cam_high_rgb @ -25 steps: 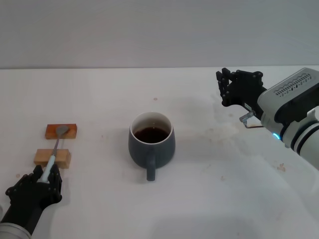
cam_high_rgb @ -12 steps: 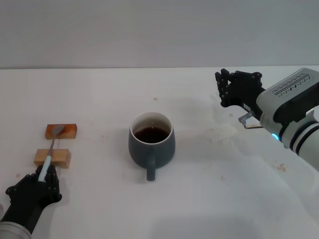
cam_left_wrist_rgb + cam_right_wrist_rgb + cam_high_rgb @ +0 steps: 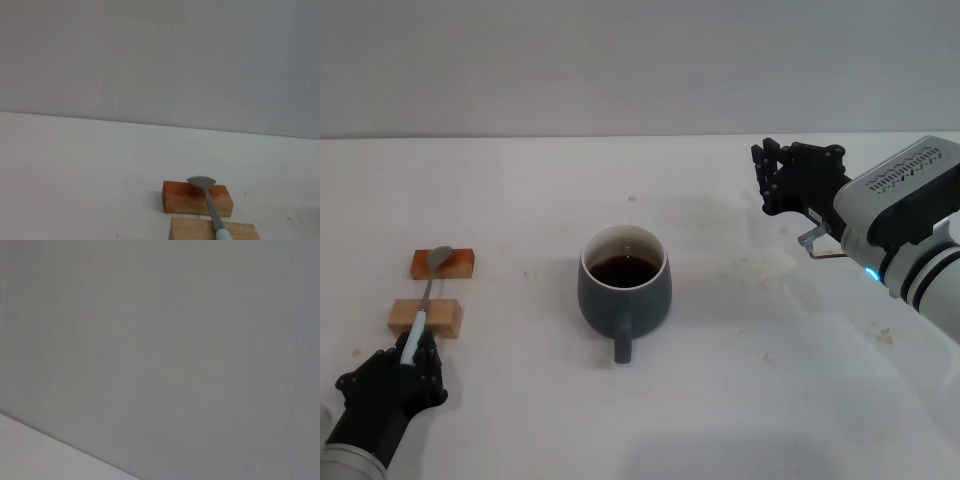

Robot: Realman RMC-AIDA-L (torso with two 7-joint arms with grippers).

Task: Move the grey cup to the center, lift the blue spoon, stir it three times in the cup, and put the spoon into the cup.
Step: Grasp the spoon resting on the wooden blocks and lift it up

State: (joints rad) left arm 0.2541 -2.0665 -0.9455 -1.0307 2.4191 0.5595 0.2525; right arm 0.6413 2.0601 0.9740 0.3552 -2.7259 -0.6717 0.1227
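Head view: grey cup point(image 3: 624, 281) sits mid-frame, my left gripper point(image 3: 408, 362) lower left pinches the blue spoon point(image 3: 423, 310) handle. Right gripper point(image 3: 790, 175) parked upper right, shut and empty. Left wrist view: spoon bowl over the orange block point(image 3: 197, 198), so I'd lift straight up. Right wrist view: just wall.

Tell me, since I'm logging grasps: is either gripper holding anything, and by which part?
The left gripper holds the blue spoon by the end of its handle. The right gripper, raised at the far right, holds nothing.
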